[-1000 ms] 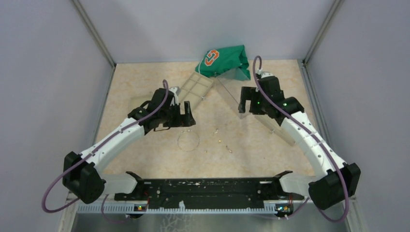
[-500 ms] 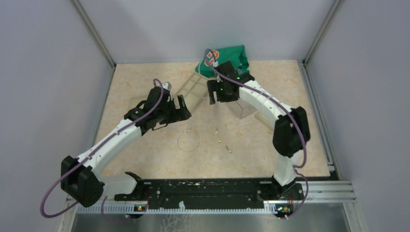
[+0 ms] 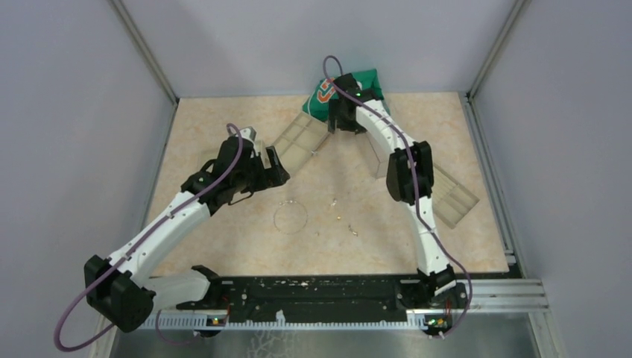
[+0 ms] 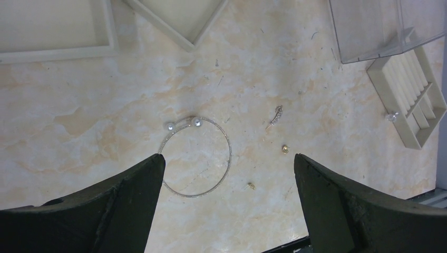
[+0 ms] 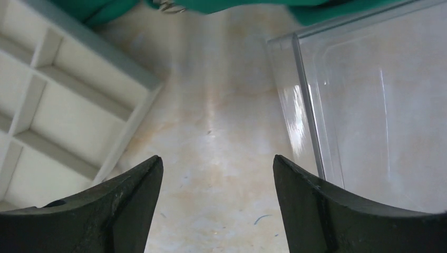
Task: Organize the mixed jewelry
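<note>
**Item 1.** Thin silvery wire hoop (image 4: 230, 155), lying flat near the middle of the table. It is an open ring. Its gap is capped by two small pearl-like beads (image 4: 196, 122) and points to about 11 o'clock in the left wrist view. Being round, it has no long axis.

**Item 2.** Slim leaf-shaped silvery piece (image 4: 276, 116), at the hoop's 2 o'clock and apart from it. Its long axis runs from 1 to 7 o'clock in that view.

**Item 3.** Small round yellowish stud (image 4: 285, 149), at the hoop's 3 o'clock.

**Item 4.** Tiny yellowish bit (image 4: 251, 185), at the hoop's 4 o'clock, near the wire.

**Item 5.** Small pearl-headed stud (image 4: 392, 117), against the edge of the cream ridged ring tray (image 4: 416, 110) and well apart from the hoop.

**Left gripper** (image 4: 227, 156). It hovers above the hoop with jaws spread wide and nothing held.

**Right gripper** (image 5: 216, 158). It is at the table's 12 o'clock with jaws apart and nothing between them. It hangs over bare surface between the cream compartmented tray (image 5: 47, 105) and the clear plastic box (image 5: 369, 105). The green cloth (image 5: 237, 5) lies just beyond.

**Surface.** Beige marbled tabletop (image 3: 216, 127), flecked with fine lint.

**Room.** Plain pale grey walls (image 3: 74, 112), with metal frame posts at the far corners. A black rail (image 3: 320, 291) runs along the near edge.
</note>
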Controlling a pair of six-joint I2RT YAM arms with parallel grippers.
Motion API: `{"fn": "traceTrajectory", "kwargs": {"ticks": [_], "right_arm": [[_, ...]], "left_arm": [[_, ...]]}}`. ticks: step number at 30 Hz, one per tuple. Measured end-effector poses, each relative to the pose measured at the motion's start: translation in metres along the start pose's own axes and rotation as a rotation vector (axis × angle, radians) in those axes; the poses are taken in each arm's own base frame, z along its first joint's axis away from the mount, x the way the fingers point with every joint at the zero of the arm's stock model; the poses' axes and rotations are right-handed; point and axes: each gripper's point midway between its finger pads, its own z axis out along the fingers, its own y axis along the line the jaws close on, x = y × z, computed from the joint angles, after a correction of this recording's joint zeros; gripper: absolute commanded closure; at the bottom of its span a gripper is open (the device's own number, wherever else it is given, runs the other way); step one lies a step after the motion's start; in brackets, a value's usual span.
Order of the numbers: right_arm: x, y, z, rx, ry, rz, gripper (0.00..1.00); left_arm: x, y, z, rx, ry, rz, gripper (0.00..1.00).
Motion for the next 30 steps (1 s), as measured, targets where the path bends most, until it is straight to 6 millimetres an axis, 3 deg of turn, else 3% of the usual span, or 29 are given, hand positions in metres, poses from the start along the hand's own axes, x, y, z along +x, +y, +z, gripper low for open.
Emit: {"fn": "traceTrajectory", "kwargs": {"ticks": [4,8,12,14,16,19,25,30], "right_arm": [[-0.003,-0.036,-0.004,0.060,0.002,0.060,0.21],[0.014,-0.061,-0.030,0.096,0.026,0.079,0.19],[0.028,-0.054,-0.082,0.044,-0.025,0.065,0.17],[0.038,-0.054,-0.121,0.006,-0.081,0.062,0.17],[0.052,-0.061,-0.168,-0.027,-0.154,0.067,0.17],[0.061,-0.077,-0.199,-0.018,-0.216,0.083,0.17],[0.101,-0.102,-0.221,0.024,-0.214,0.108,0.17],[0.112,-0.123,-0.228,0.044,-0.208,0.173,0.18]], "left_arm": [[0.001,0.002,-0.002,-0.002,-0.004,0.000,0.01],[0.001,0.002,-0.002,-0.002,-0.004,0.004,0.02],[0.004,0.002,0.003,-0.002,0.012,0.019,0.01],[0.007,0.003,0.007,-0.004,0.031,0.035,0.01],[0.008,0.003,0.011,-0.008,0.045,0.049,0.01],[0.007,0.002,0.014,-0.010,0.049,0.066,0.01],[-0.005,0.002,0.017,-0.032,0.023,0.094,0.02],[-0.009,0.009,0.021,-0.086,0.019,0.109,0.01]]}}
